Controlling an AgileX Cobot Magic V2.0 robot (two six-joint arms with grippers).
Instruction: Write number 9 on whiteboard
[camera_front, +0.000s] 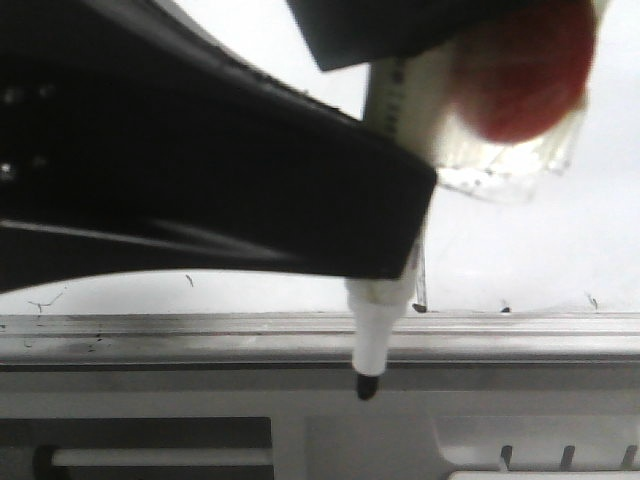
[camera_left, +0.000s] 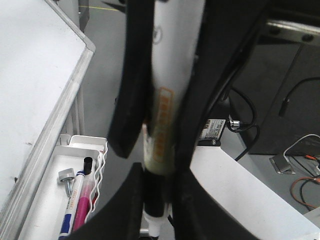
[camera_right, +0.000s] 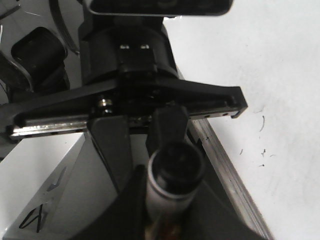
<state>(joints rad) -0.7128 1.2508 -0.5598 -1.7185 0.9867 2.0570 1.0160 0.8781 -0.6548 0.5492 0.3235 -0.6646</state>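
My left gripper (camera_front: 385, 265) is shut on a white marker (camera_front: 372, 335). The marker hangs tip down, its black tip in front of the grey rail (camera_front: 150, 335) of the whiteboard (camera_front: 520, 240). In the left wrist view my fingers (camera_left: 125, 210) clamp the marker (camera_left: 167, 100). My right gripper (camera_right: 170, 215) is shut on the rear end of the same marker, with its black end plug. A thin dark vertical line (camera_front: 421, 280) shows on the board beside the marker. Its top is hidden, so I cannot tell if it is the number 9.
A blurred red round thing with clear plastic (camera_front: 520, 80) fills the upper right of the front view. A white tray (camera_left: 60, 150) beside the board holds a blue marker (camera_left: 70, 210), a pink one and a bolt. Cables and dark equipment (camera_left: 280, 100) stand beyond. Small black flecks (camera_right: 262, 150) dot the board.
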